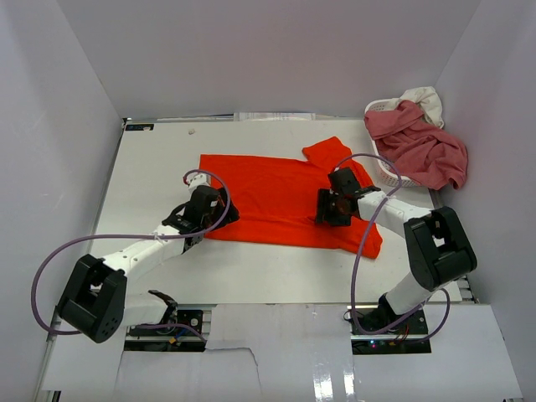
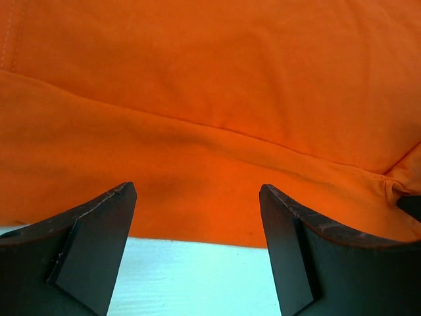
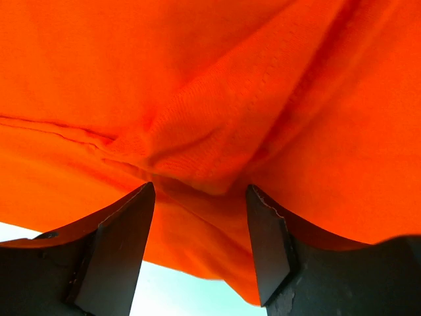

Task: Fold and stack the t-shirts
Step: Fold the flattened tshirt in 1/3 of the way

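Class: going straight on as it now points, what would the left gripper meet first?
Most likely the near edge of the bright orange-red cloth t-shirt, ahead of the left gripper; depth is unclear.

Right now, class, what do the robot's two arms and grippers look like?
The left arm and right arm are white tubes with chunky black joint housings; a lilac cable loops along each. The left gripper and right gripper have black wedge-shaped fingers, edges scuffed.

I'm holding left fingers [image 2: 92, 243] spread wide toward two o'clock; right fingers [image 3: 118, 243] are pointing toward nine o'clock, parted.
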Robot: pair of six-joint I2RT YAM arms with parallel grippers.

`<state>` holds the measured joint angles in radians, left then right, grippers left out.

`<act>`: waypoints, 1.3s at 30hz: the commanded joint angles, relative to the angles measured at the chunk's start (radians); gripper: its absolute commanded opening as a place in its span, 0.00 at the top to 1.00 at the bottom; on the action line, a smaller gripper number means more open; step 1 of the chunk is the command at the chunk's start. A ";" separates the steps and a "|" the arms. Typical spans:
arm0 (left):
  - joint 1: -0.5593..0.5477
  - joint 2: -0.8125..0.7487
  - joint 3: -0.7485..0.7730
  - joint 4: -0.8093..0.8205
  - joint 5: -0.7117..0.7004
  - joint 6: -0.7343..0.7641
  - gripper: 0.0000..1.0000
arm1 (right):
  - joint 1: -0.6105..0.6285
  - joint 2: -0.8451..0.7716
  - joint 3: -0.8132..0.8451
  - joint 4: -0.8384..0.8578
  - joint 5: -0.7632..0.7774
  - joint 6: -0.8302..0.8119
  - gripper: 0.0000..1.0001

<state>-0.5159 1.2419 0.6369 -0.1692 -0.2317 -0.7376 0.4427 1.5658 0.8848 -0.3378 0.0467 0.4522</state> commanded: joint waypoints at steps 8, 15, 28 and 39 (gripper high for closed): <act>-0.018 0.044 0.024 0.068 0.003 0.040 0.13 | 0.005 0.062 0.011 0.128 -0.074 0.002 0.54; -0.029 0.062 0.021 0.083 0.005 0.041 0.13 | 0.016 0.051 0.040 0.074 -0.016 -0.006 0.45; -0.039 0.096 0.056 0.017 -0.115 0.078 0.13 | 0.022 0.056 0.091 0.022 0.038 -0.032 0.44; -0.049 0.117 0.053 0.002 -0.166 0.080 0.13 | 0.027 0.088 0.134 0.014 0.048 -0.044 0.74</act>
<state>-0.5552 1.3544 0.6632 -0.1577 -0.3660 -0.6689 0.4614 1.6394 0.9752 -0.3157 0.0780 0.4164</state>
